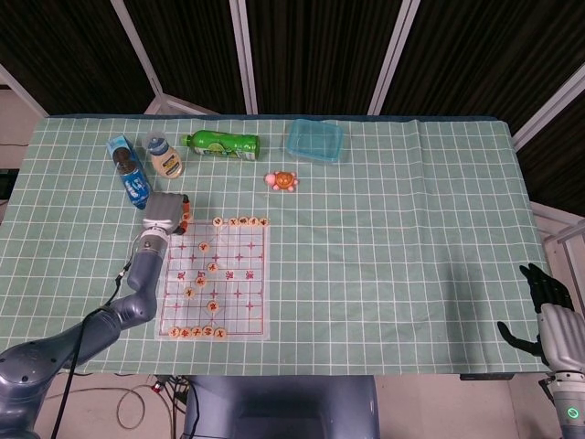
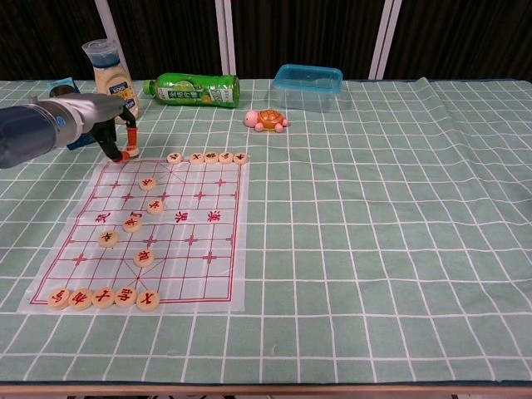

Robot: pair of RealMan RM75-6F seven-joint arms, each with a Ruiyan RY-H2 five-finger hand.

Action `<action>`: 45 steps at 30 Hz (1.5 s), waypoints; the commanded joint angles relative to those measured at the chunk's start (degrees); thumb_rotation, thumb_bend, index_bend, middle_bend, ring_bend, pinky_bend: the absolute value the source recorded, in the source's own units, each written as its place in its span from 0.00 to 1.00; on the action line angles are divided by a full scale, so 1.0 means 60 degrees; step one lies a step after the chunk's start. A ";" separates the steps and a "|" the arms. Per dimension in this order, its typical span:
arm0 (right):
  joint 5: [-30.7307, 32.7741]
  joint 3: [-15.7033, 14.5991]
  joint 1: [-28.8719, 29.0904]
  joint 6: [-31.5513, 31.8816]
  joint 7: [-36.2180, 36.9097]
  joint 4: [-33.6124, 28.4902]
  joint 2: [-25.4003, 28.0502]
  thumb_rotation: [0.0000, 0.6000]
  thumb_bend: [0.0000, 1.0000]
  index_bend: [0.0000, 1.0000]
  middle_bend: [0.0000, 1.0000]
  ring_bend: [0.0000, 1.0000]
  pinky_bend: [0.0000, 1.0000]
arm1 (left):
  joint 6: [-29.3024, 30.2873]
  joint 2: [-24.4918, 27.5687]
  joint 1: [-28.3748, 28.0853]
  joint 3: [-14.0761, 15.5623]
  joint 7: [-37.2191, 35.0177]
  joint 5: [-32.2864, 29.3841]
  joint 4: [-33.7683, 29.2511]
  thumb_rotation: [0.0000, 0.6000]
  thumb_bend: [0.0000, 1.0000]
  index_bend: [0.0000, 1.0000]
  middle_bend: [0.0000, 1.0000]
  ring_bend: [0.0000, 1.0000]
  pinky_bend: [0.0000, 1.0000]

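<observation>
Chess piece at board far-left corner | left hand pinches it | risk: slipping, knocking neighbour pieces | right hand idle, released, off tabletop edge

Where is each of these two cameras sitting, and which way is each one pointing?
Head view: sits high above the near edge, looking steeply down on the whole table; shows the left hand with its arm at the board's far left corner, and the right hand off the table's right edge.
Chest view: sits low at the near edge, looking across the tabletop towards the dark curtains; only the left hand and forearm show.
Both share the board, the green bottle, the toy turtle and the blue box.
</observation>
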 commanded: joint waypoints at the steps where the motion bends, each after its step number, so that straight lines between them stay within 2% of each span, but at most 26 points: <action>1: 0.0007 0.0002 0.0001 -0.0010 0.0019 -0.0004 0.0002 1.00 0.32 0.00 0.00 0.00 0.00 | 0.0260 0.0306 0.0041 -0.0117 -0.0128 0.0134 -0.0448 1.00 0.36 0.49 1.00 1.00 0.97; 10: 0.0124 0.0017 0.0009 -0.0108 0.0115 -0.0082 0.0026 1.00 0.32 0.00 0.00 0.00 0.00 | 0.1114 0.1276 0.0087 -0.0435 -0.0105 0.0234 -0.2468 1.00 0.36 0.49 1.00 1.00 0.97; 17: 0.0253 0.0050 0.0022 -0.0186 0.0165 -0.0127 0.0036 1.00 0.32 0.00 0.00 0.00 0.00 | 0.1397 0.1316 -0.0337 -0.0634 0.0427 -0.0228 -0.3067 1.00 0.36 0.49 1.00 1.00 0.97; 24: 0.0360 0.0078 0.0037 -0.0294 0.0315 -0.0196 0.0087 1.00 0.32 0.00 0.00 0.00 0.00 | 0.1375 0.0886 -0.0816 -0.0745 0.0845 -0.0889 -0.2988 1.00 0.36 0.49 1.00 1.00 0.97; 30: 0.0417 0.0101 0.0039 -0.0350 0.0448 -0.0228 0.0144 1.00 0.32 0.00 0.00 0.00 0.00 | 0.1280 0.0248 -0.1220 -0.0561 0.1358 -0.1435 -0.2350 1.00 0.36 0.49 1.00 1.00 0.97; 45: 0.0520 0.0135 0.0058 -0.0495 0.0693 -0.0316 0.0247 1.00 0.32 0.00 0.00 0.00 0.00 | 0.1007 -0.0729 -0.1670 -0.0369 0.1801 -0.1937 -0.1090 1.00 0.36 0.49 1.00 1.00 0.97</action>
